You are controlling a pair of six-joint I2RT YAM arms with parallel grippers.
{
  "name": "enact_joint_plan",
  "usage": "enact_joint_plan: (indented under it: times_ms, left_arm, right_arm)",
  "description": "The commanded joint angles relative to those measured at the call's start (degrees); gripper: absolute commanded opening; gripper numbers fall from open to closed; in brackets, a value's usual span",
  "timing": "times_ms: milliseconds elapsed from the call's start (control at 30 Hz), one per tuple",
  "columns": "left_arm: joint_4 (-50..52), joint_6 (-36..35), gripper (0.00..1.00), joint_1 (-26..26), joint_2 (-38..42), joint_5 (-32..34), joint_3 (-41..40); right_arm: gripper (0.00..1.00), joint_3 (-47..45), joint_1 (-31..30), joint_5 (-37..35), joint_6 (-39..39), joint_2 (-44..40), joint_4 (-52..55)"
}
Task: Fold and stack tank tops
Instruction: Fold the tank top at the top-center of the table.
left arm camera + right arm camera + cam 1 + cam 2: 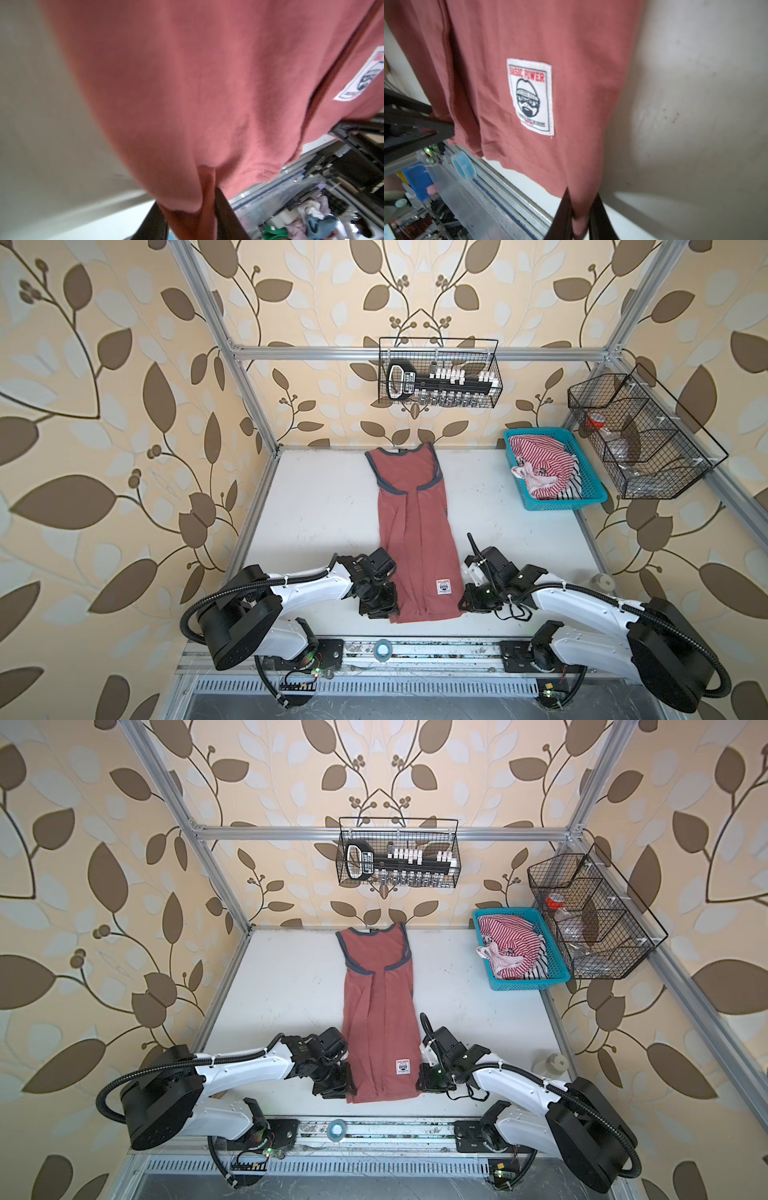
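Both clamp the hem of the red tank top [415, 531]: left hand [191, 207] at seven o'clock, right hand [581, 207] at five; shallow pinches could slip.

Soft, even light in both top views, straight lines bowing toward the edges; the bench [316, 497] looks washed pale. Wrist views are soft, the fingers [226, 212] blurred dark

Tank top [411, 531] on table [316, 506] centre, basket [559, 502] at far right corner
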State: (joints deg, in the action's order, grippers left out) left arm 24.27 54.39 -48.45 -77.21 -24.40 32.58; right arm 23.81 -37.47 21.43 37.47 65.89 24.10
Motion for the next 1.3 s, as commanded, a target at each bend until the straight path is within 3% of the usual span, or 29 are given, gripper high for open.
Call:
enact_joint_plan:
  times_ms: [0,167,400,567,867,1100,1267]
  left_arm:
    - [3.7,0.7,0.18,-0.5,2.6,2.6,-1.0]
    - [4.5,1.6,0.00,-0.7,6.0,3.0,-0.8]
    - [6.4,2.9,0.00,-1.6,11.8,3.8,-2.0]
    - [8.6,3.0,0.00,-1.6,15.3,5.4,-1.1]
    - [19.0,-0.9,0.00,0.2,13.7,11.7,10.1]
    - [21.3,-8.1,0.00,11.1,11.5,9.4,16.4]
    - [22.5,-13.7,0.00,14.2,5.3,7.5,23.8]
  right_arm:
    - [0.04,-1.1,-1.5,-0.5,1.3,-2.4,2.2]
    - [0.00,-2.1,-4.7,-1.8,5.3,-8.4,4.2]
    - [0.00,-3.7,-10.6,-4.4,12.7,-16.5,6.2]
    - [0.00,-1.8,-11.3,-6.0,13.2,-19.5,8.8]
    - [0.00,10.1,-6.1,-6.4,4.0,-11.2,14.9]
    - [0.00,16.2,0.4,-3.0,-2.0,-6.9,15.6]
    - [0.00,21.0,4.4,-0.4,-6.1,-1.7,16.1]
